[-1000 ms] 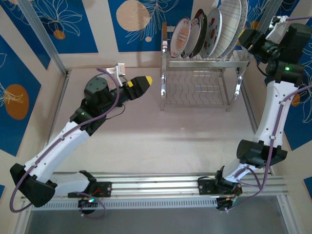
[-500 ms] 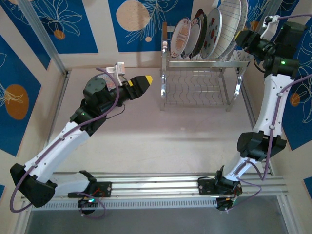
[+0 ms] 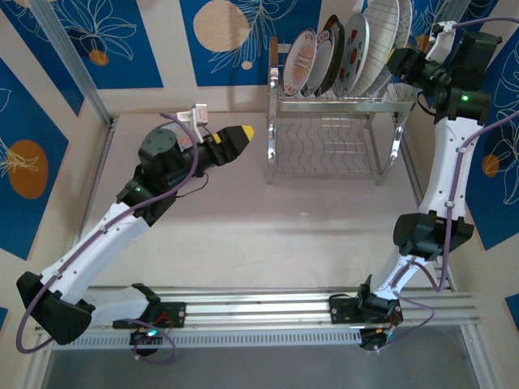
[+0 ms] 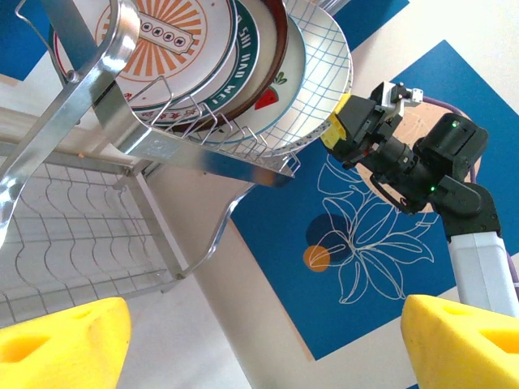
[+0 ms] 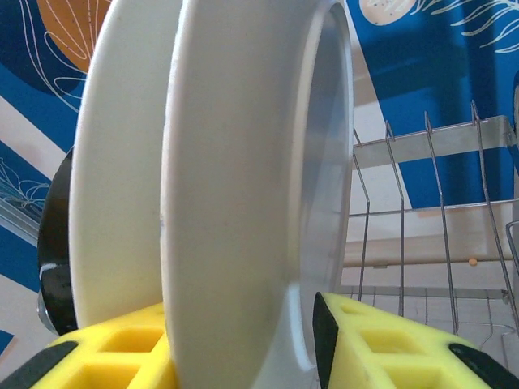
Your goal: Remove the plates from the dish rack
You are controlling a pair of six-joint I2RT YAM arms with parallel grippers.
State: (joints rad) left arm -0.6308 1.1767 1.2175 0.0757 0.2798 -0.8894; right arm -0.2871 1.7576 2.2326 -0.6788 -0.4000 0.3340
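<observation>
The chrome dish rack point(image 3: 332, 101) stands at the back of the table, with several plates upright in its upper tier. From left to right they are a sunburst plate point(image 3: 304, 61), a dark-rimmed plate point(image 3: 331, 53), a strawberry plate point(image 3: 354, 53), a large grid plate point(image 3: 383, 40) and a speckled plate. My right gripper point(image 3: 399, 65) is at the speckled plate's rim point(image 4: 320, 73). In the right wrist view its fingers point(image 5: 381, 348) stand close on either side of that pale rim point(image 5: 235, 203); whether they press it I cannot tell. My left gripper point(image 3: 247, 132) hangs open and empty left of the rack.
Another pale plate point(image 5: 113, 178) stands just behind the straddled one. The upright wires of the rack point(image 5: 430, 162) rise to the right of my right gripper. The wavy lower shelf point(image 3: 328, 142) holds nothing. Blue patterned wall panels point(image 3: 122, 40) close in the back and sides.
The right arm has moved slightly down and leftward, and its fingers have come in around the speckled plate's rim. The left arm has not moved.
</observation>
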